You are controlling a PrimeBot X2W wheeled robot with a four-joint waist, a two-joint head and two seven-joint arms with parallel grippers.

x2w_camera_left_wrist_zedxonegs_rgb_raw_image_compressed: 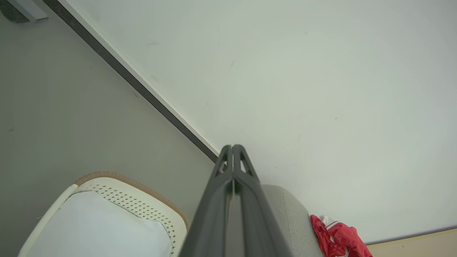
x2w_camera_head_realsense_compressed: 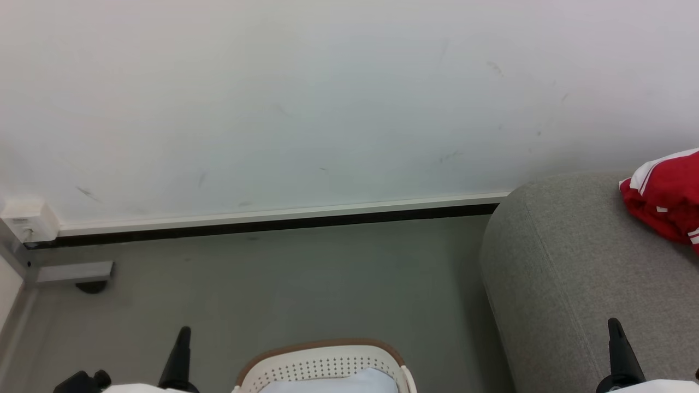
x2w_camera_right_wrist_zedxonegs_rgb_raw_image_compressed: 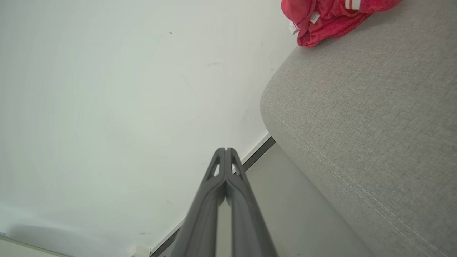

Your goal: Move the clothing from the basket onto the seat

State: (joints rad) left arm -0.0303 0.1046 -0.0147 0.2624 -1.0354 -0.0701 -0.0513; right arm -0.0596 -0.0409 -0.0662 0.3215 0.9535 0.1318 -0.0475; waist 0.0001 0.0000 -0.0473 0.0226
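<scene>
From my station I see the left end effector (x2w_camera_head_realsense_compressed: 182, 341) at the lower left of the head view, over the floor (x2w_camera_head_realsense_compressed: 284, 284). In its own wrist view its two dark fingers (x2w_camera_left_wrist_zedxonegs_rgb_raw_image_compressed: 246, 178) are pressed together from base to tip, with nothing between them. The right end effector (x2w_camera_head_realsense_compressed: 616, 334) rises at the lower right, in front of the seat (x2w_camera_head_realsense_compressed: 568, 262). Its fingers (x2w_camera_right_wrist_zedxonegs_rgb_raw_image_compressed: 214, 185) are likewise pressed together and carry nothing.

The clothing (x2w_camera_head_realsense_compressed: 667, 199) lies bunched on top of the seat, close to the seat's edge by the wall (x2w_camera_head_realsense_compressed: 327, 98). It is bright red with white stripes and a white band, and the right wrist view shows a small white label on it. Both end effectors are well apart from it.

The basket (x2w_camera_head_realsense_compressed: 322, 364) stands on the floor between the two end effectors, near the seat's rounded end but not touching it. I see its brown rim and its perforated cream wall. Inside it lies a pale layer (x2w_camera_head_realsense_compressed: 333, 382) with a smooth face. I cannot tell what it is, and I see no red in the part of the basket that is in view.

A dark skirting strip (x2w_camera_head_realsense_compressed: 262, 222) runs where the floor meets the wall, up to the seat's end.
</scene>
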